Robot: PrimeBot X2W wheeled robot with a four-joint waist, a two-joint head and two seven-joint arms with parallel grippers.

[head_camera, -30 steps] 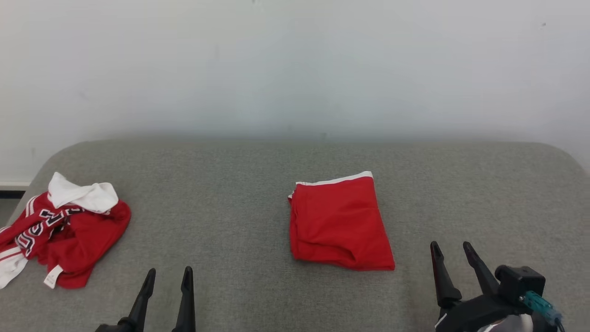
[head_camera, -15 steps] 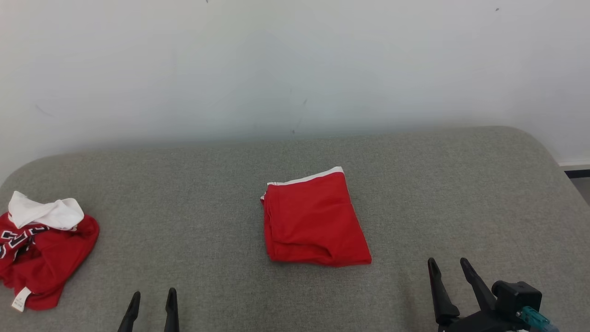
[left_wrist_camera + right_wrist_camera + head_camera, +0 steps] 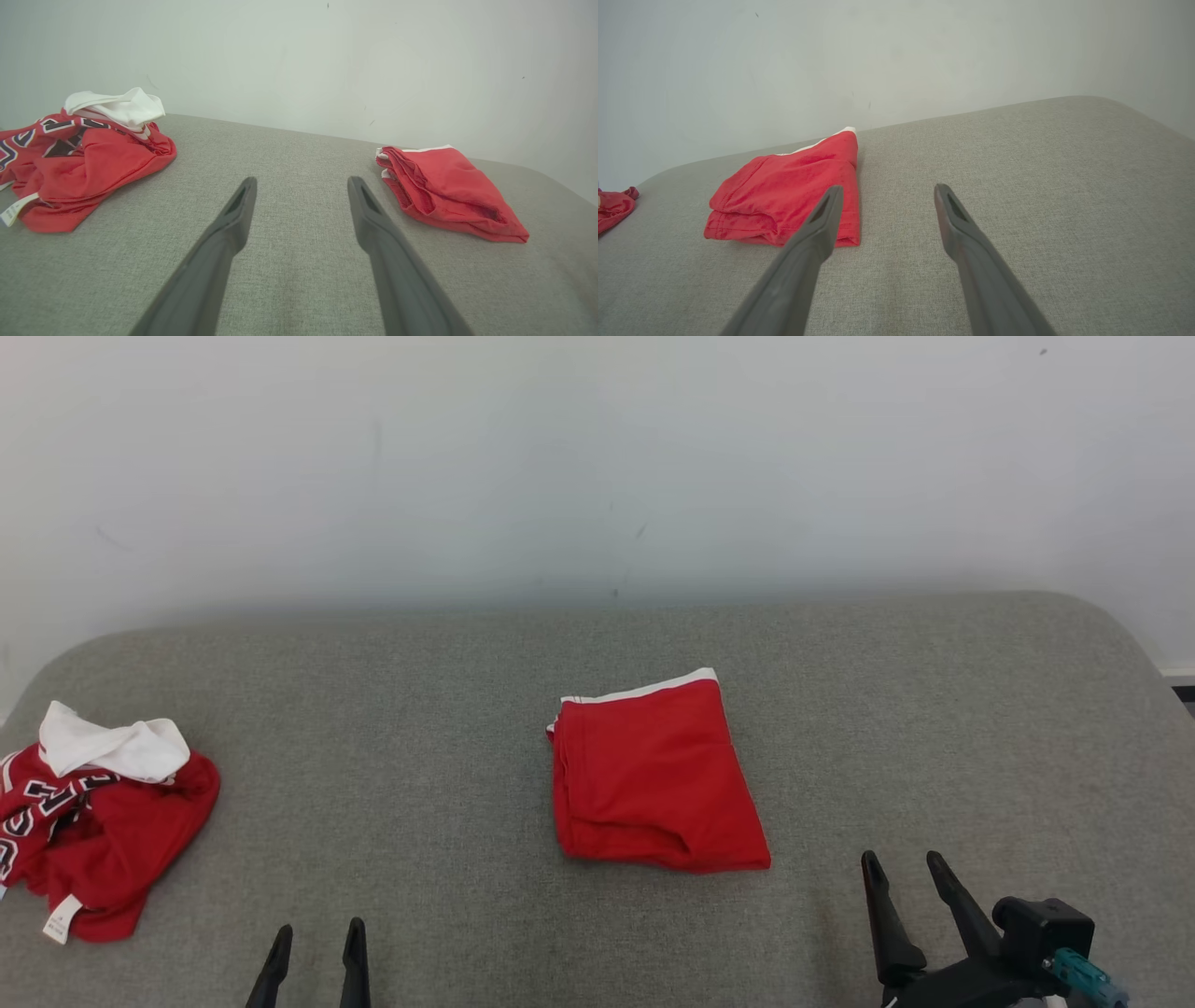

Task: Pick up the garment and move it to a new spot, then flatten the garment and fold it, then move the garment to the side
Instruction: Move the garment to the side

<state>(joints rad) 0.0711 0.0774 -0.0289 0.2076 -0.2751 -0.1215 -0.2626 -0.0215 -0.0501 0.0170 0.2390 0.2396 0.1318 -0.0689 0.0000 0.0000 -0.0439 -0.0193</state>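
Your head camera and both grippers have shifted; nothing lying there moved. Your folded red garment point(image 3: 658, 775) sits centred on the table point(image 3: 420, 728), likely awaiting its move aside, so both jaws stand open, empty, short of it.

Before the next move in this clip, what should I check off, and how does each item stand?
1. Left gripper open, holding nothing: ok.
2. Right gripper open, holding nothing: ok.
3. Folded red garment lies folded, apart from both grippers: ok.
4. Folded red garment moved to the side: not ok, it lies in the middle of the grey surface.
5. Crumpled red and white garment apart from the folded one: ok, it lies at the surface's left end.
6. Crumpled garment fully on the surface: cannot tell, the head view's left edge cuts it off.
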